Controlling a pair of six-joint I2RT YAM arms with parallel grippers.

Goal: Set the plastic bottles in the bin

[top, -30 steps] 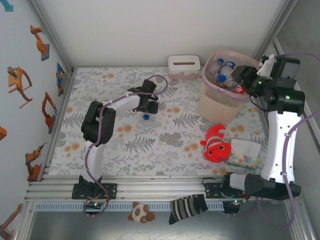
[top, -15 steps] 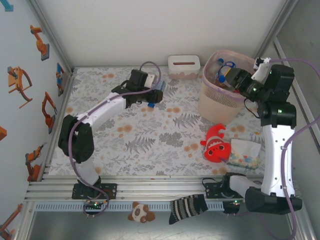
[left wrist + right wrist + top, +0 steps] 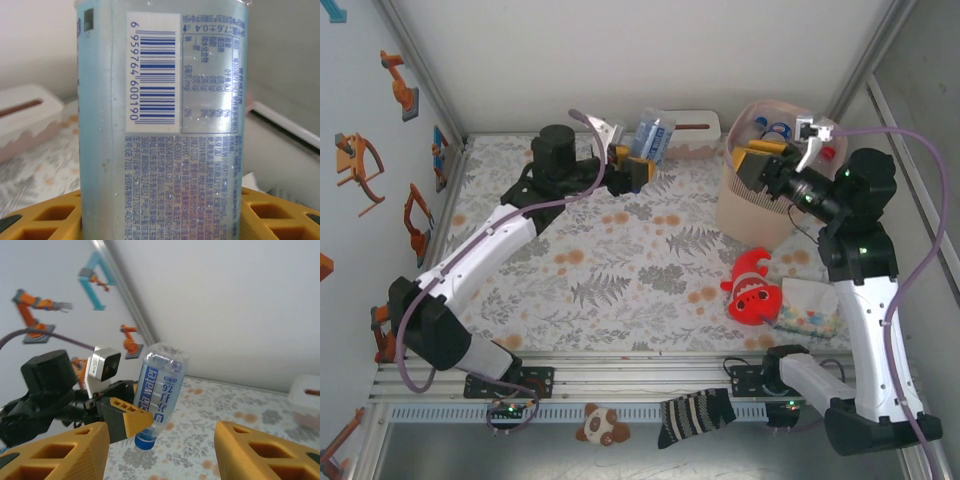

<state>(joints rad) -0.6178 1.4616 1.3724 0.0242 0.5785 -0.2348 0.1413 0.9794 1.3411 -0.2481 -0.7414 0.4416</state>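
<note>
A clear plastic bottle (image 3: 653, 137) with a blue label hangs cap-down above the table's back middle, and my left gripper (image 3: 635, 170) is shut on it. In the left wrist view the bottle's barcode side (image 3: 160, 125) stands between the yellow fingers (image 3: 45, 220). The right wrist view shows the same bottle (image 3: 160, 385) with its blue cap lowest, held by the left gripper (image 3: 125, 417). My right gripper (image 3: 752, 165) is open and empty at the left side of the pink-beige lattice bin (image 3: 760, 215), facing left. Several bottles (image 3: 775, 130) lie inside the bin.
A white slotted tissue box (image 3: 690, 125) stands at the back just behind the held bottle. A red clownfish plush (image 3: 752, 288) and a dotted pouch (image 3: 810, 305) lie in front of the bin. A striped sock (image 3: 695, 415) rests on the near rail.
The left arm has lifted the bottle off the table and carried it back and to the right. The right gripper has swung left from over the bin.
</note>
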